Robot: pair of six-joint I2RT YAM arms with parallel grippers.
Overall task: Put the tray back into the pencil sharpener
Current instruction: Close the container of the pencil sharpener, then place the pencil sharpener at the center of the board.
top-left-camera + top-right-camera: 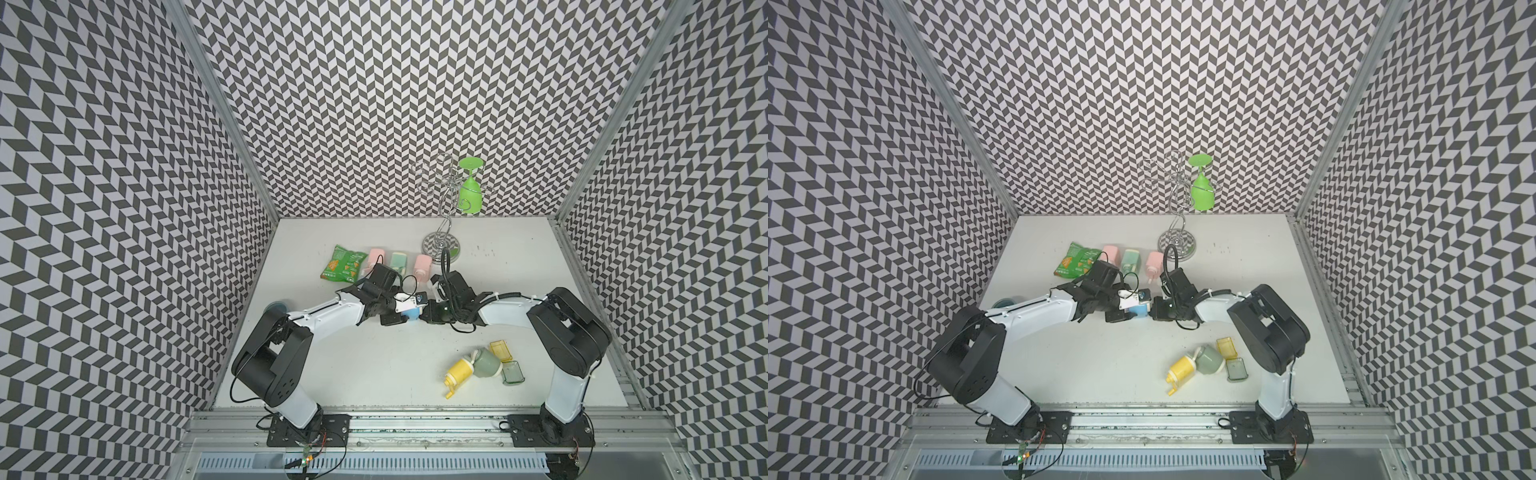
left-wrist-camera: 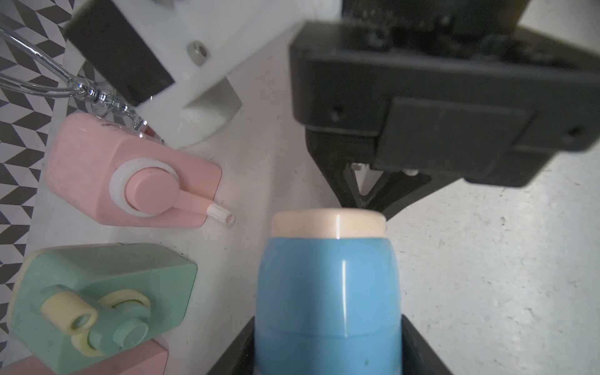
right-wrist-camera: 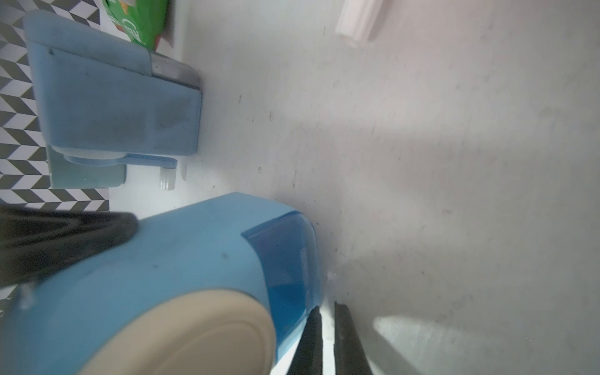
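Blue plastic pencil sharpener (image 2: 328, 292) with a cream end cap is held mid-table, clamped across its body by my left gripper (image 1: 408, 312), cap pointing toward my right arm. Its darker translucent blue tray (image 3: 285, 269) sits seated in the body's lower corner, outside both sets of jaws. My right gripper (image 3: 327, 324) is pinched nearly together on nothing, fingertips just beside the tray's edge.
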